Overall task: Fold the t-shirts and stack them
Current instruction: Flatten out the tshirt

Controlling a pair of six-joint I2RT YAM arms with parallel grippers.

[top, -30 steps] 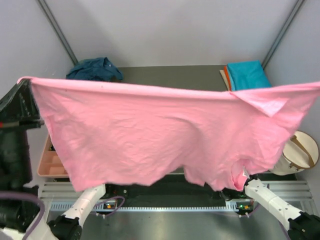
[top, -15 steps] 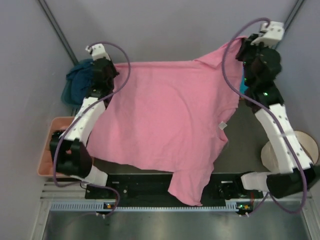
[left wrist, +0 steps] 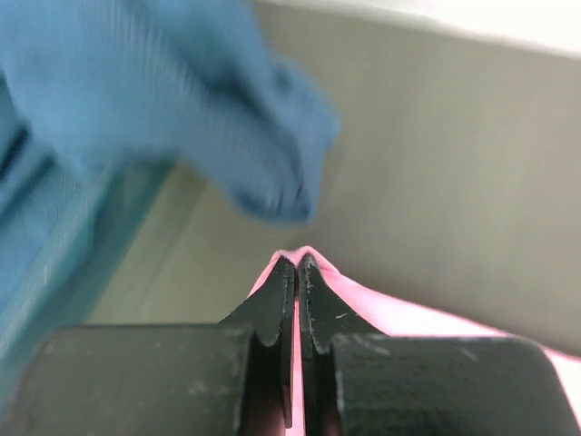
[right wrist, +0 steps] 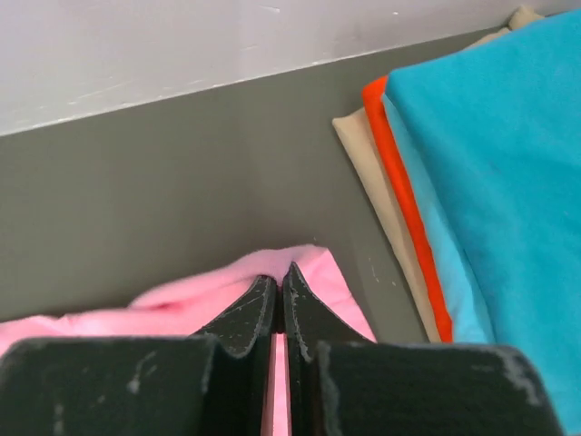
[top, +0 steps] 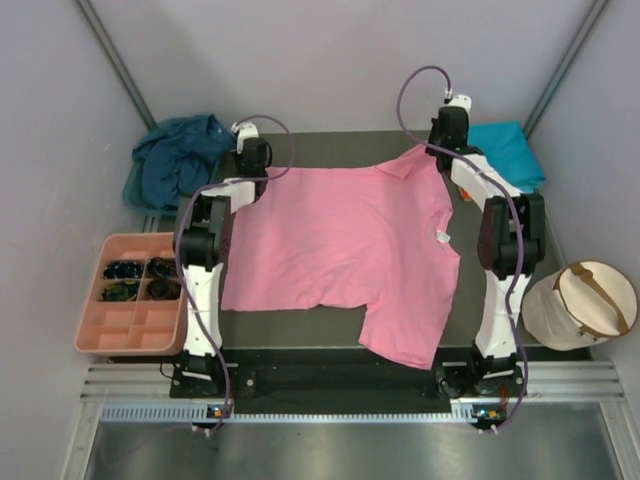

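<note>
The bright pink t-shirt lies spread on the dark table, one part hanging toward the near edge. My left gripper is shut on its far-left corner. At the far-right corner my right gripper is shut on the cloth. A dark navy blue t-shirt lies crumpled at the far left, seen blurred in the left wrist view. A folded turquoise t-shirt tops a stack at the far right; an orange edge shows beneath the turquoise.
A salmon-pink compartment tray sits off the table's left side. A round beige bag stands to the right. A beige layer lies under the stack. Grey walls close the back.
Both arms have swung from high and near down to the far edge, laying the pink t-shirt out flat on the table. Both grippers kept their hold.
</note>
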